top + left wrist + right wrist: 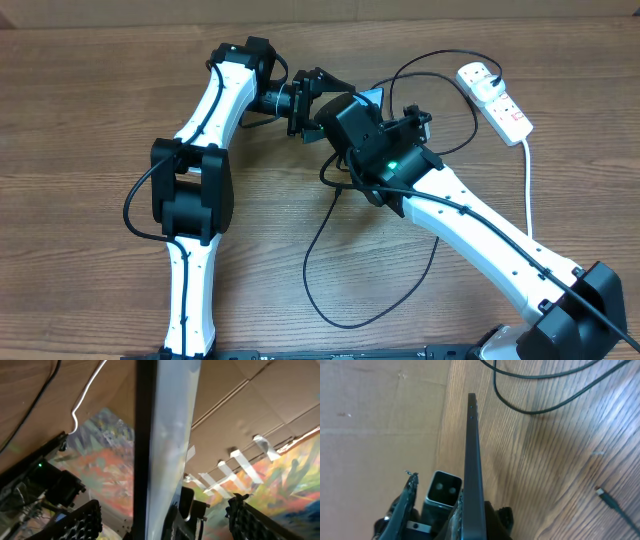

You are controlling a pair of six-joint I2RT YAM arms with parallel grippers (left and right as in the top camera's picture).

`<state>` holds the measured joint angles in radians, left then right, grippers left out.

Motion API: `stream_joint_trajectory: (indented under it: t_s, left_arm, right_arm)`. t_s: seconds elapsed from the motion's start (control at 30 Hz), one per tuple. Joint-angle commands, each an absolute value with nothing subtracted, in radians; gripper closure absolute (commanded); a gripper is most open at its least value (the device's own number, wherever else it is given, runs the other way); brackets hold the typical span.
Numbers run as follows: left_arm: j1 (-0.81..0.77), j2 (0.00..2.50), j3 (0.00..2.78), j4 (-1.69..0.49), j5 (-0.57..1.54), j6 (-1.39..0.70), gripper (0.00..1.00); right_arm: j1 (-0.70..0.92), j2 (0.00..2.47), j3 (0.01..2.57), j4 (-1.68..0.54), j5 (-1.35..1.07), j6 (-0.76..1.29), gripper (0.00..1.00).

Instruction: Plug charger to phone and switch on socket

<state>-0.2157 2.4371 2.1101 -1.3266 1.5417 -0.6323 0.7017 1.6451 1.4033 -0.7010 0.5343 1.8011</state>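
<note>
The phone (372,95) is held off the table between both arms; only two teal parts show from overhead. In the right wrist view it stands edge-on (472,450), and my right gripper (475,510) is shut on its lower part. In the left wrist view the phone (172,435) runs up the middle, and my left gripper (165,520) is open with a finger well away on each side. The charger's black cable (330,300) loops over the table, and its small plug (602,493) lies free on the wood. The white socket (495,98) lies at the back right.
The socket's white cord (528,190) runs down the right side. Cable loops (535,410) lie on the wood below the phone. A cardboard wall (380,410) stands behind the table. The two arms (200,190) crowd the top centre.
</note>
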Motion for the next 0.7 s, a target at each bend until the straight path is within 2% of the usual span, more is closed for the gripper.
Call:
stream_joint_trajectory:
  t_s: [0.0,0.1,0.2,0.27,0.47,0.57,0.67]
  left_arm:
    - [-0.216,2.44,2.132,-1.326,1.56,-0.726,0.24]
    - [-0.216,2.44,2.132,-1.325,1.526,-0.77,0.24]
    - [-0.215,2.44,2.132,-1.314,1.452,-0.821,0.31]
    - [-0.214,2.44,2.132,-1.287,1.431,-0.84,0.34]
    - [-0.213,2.44,2.132,-1.23,1.432,-0.891,0.34]
    - [-0.213,2.44,2.132,-1.222,1.431,-0.908,0.42]
    - [-0.213,2.44,2.132,-1.222,1.431,-0.936,0.42]
  right_arm:
    - [0.703,1.638,1.428,-0.673,0.553,1.868,0.96]
    - [0.702,1.638,1.428,-0.673,0.514,1.955,0.96]
    - [0.702,1.638,1.428,-0.673,0.475,2.02,0.96]
    - [0.702,1.638,1.428,-0.673,0.462,2.024,0.96]
    - [0.702,1.636,1.428,-0.673,0.443,2.024,0.96]
    - [0.702,1.632,1.428,-0.661,0.443,2.024,0.96]
    - [0.702,1.629,1.428,-0.661,0.443,2.049,0.96]
